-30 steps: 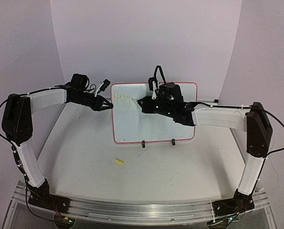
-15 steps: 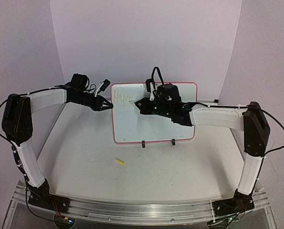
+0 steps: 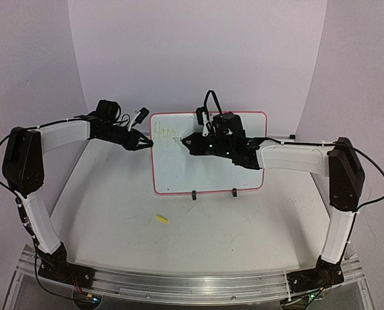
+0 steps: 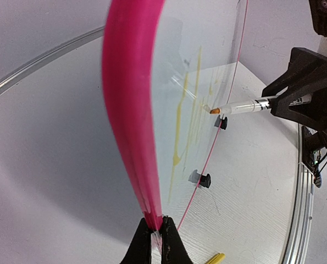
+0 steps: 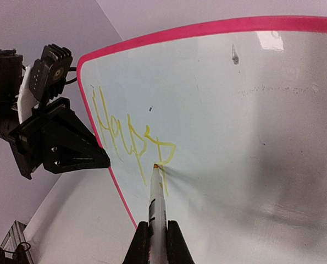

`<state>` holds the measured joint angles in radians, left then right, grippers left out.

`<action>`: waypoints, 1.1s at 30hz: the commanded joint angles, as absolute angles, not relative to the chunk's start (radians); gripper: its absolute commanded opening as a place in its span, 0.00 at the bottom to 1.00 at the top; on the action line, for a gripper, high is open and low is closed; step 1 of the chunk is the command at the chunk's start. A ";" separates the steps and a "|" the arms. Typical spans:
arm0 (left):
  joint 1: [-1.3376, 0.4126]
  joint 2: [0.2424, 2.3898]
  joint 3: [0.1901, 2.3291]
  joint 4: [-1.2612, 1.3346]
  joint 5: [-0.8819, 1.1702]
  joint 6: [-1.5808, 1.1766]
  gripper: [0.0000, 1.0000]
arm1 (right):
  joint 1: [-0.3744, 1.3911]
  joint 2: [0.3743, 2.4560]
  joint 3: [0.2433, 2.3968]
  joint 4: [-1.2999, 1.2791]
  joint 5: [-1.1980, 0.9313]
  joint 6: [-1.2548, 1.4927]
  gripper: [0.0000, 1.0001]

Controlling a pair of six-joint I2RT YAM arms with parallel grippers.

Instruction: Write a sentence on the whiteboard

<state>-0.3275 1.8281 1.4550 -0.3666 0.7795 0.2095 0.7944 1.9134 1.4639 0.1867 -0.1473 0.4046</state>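
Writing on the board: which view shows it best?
Right wrist. The writing is close, face-on, and legible as "Happ", with the marker tip at the second p. The top view shows it tiny and faint. The left wrist sees the whiteboard nearly edge-on, with the strokes foreshortened into streaks.

The whiteboard [image 5: 251, 137] carries a yellow handwritten partial word reading, as best I can tell, "Happ", its last letter just ahead of the right gripper's [image 5: 158, 228] jaws.

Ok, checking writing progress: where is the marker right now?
In the right wrist view, the marker in the right hand touches the whiteboard at the last letter of yellow "Happ", near its left border.
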 commanded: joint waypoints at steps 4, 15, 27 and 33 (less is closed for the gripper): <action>-0.341 1.779 1.443 -0.350 0.761 0.231 0.00 | 0.790 1.799 1.459 0.141 -0.159 0.394 0.00; -0.341 1.773 1.442 -0.349 0.757 0.231 0.00 | 0.768 1.786 1.425 0.130 -0.171 0.399 0.00; -0.341 1.775 1.442 -0.351 0.754 0.234 0.00 | 0.766 1.834 1.466 0.130 -0.136 0.391 0.00; -0.341 1.777 1.445 -0.351 0.756 0.234 0.00 | 0.762 1.849 1.480 0.131 -0.110 0.393 0.00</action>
<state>-0.3313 1.8168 1.4456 -0.3660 0.7746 0.2100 0.7681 1.8252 1.4310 0.1154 -0.1424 0.4041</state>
